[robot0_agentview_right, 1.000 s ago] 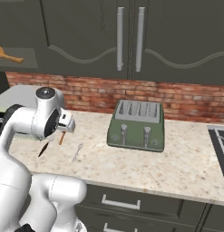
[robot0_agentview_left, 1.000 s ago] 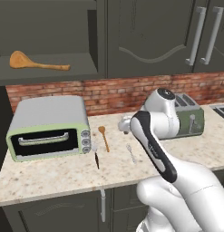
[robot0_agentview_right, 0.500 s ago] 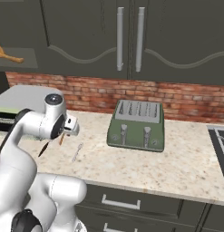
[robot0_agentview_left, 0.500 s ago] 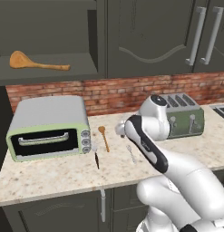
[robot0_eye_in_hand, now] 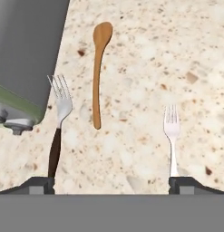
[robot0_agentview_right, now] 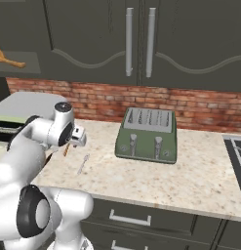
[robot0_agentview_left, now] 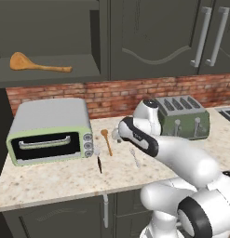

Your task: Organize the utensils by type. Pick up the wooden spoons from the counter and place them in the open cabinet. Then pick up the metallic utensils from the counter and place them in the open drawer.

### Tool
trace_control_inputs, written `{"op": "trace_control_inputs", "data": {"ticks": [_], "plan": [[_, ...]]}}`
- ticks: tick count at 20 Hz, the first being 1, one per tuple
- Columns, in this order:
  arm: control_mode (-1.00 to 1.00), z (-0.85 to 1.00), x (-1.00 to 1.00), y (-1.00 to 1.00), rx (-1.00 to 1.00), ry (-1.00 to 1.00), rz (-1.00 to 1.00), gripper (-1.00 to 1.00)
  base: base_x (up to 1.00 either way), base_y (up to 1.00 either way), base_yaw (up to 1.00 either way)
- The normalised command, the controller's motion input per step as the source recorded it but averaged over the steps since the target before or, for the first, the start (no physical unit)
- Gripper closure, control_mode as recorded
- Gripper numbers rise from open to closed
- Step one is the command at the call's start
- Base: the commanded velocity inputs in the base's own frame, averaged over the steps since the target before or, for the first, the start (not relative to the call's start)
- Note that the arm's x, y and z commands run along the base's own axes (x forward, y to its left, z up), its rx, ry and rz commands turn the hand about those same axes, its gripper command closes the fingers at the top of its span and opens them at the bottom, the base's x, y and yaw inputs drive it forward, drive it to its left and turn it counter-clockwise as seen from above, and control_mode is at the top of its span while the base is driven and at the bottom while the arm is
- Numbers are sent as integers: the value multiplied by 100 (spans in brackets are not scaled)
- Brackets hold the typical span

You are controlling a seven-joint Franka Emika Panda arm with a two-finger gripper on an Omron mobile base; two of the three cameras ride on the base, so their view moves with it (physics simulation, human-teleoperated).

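The arm [robot0_agentview_left: 181,155] is built of glossy white rounded shells with a black band near the wrist and dark rings at the big lower joints (one capped by a grey disc), and behind the tool [robot0_agentview_right: 79,137] sits a white round-topped housing.

Small spoon [robot0_eye_in_hand: 99,72]: smooth matt wood. Fork [robot0_eye_in_hand: 171,136]: shiny silver metal. Counter [robot0_eye_in_hand: 145,68]: speckled beige stone. Toaster [robot0_agentview_right: 148,135]: glossy green.
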Motion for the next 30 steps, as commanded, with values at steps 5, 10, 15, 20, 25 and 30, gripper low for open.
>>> {"op": "trace_control_inputs", "data": {"ticks": [5, 10, 15, 20, 25, 30], "plan": [[-100, -14, 34, 17, 0, 8, 5, -100, 0, 0, 0], [-100, -24, 25, 17, 0, 1, 5, -100, 0, 0, 0], [-100, -26, 6, 14, 0, 0, 5, -100, 0, 0, 0], [-100, -20, 3, 4, 0, 0, 4, -100, 0, 0, 0], [-100, -13, 2, 0, 0, 0, 3, -100, 0, 0, 0], [-100, -21, 0, 5, 0, 0, 4, -100, 0, 0, 0]]}}
